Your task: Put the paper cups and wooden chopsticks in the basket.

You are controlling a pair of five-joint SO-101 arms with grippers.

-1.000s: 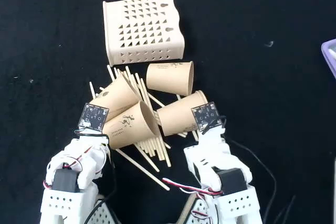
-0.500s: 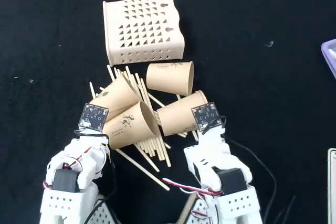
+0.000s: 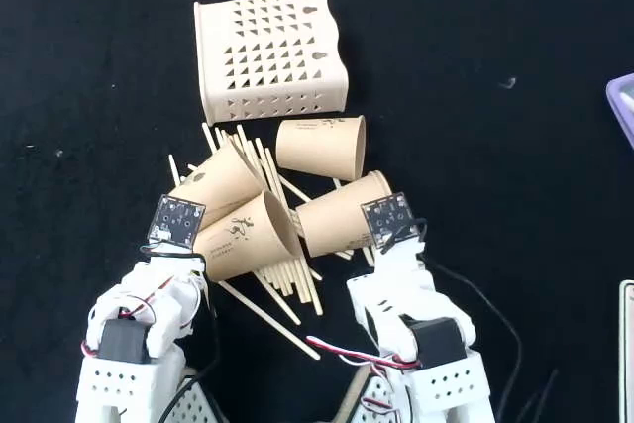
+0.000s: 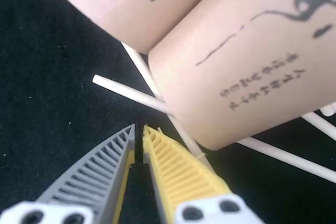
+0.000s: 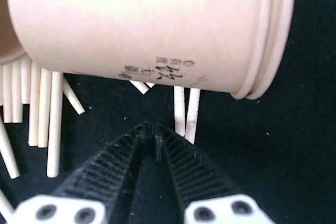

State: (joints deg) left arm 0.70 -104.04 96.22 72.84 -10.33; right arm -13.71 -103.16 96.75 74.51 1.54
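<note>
Black tabletop: the beige perforated basket lies on its side at the far end. Just beside it, nearer the arms, a loose spread of pale wooden chopsticks lies flat. Four tan paper cups lie on their sides across the sticks:
- far cup, near the basket
- left-hand cup
- printed middle cup, touching the left-hand cup
- right-hand cup

All of these lie outside the basket.

Left pincer: grey and yellow fingers pressed together, holding nothing. Its tip is beside a chopstick, close to the printed middle cup.

Right pincer: black fingers closed tip to tip, holding nothing. It is just short of the right-hand cup.
</note>
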